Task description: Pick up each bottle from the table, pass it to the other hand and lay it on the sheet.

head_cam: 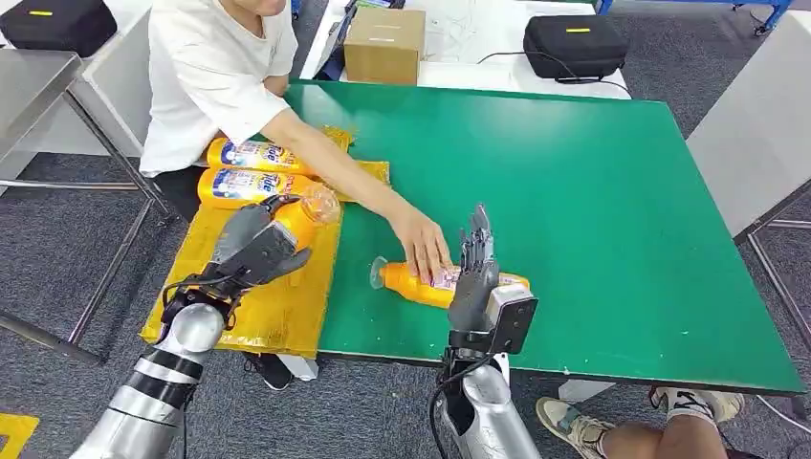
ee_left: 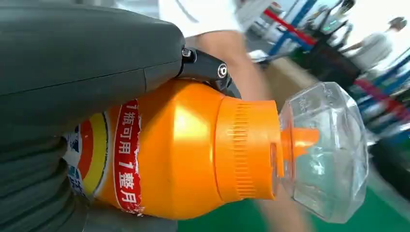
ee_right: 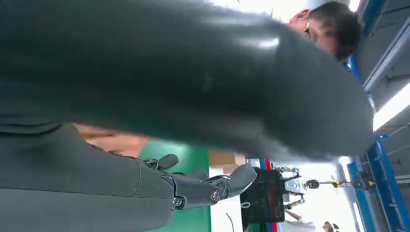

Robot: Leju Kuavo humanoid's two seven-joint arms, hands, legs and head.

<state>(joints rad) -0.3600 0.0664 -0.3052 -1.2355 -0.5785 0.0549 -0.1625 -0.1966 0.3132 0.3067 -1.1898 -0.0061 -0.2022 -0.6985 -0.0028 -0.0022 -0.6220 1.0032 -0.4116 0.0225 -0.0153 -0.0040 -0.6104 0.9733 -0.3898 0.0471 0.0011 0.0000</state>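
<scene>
Green-topped bench (head_cam: 593, 201) is flanked on robot's L by a crinkled yellow sheet (head_cam: 277, 296), two orange label-wrapped bottles (head_cam: 251, 170) laid on it. L hand (head_cam: 253, 251) grips a third orange clear-capped bottle (head_cam: 304, 212) above sheet. R hand (head_cam: 475, 273), fingers extended and apart, nothing held, is beside a fourth orange bottle (head_cam: 421, 285) lying on bench, touched by a person's hand (head_cam: 426, 251).

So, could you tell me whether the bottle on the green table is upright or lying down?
Lying down. The bottle rests on its side on the table, clear cap toward the yellow sheet, a person's hand on it.
</scene>
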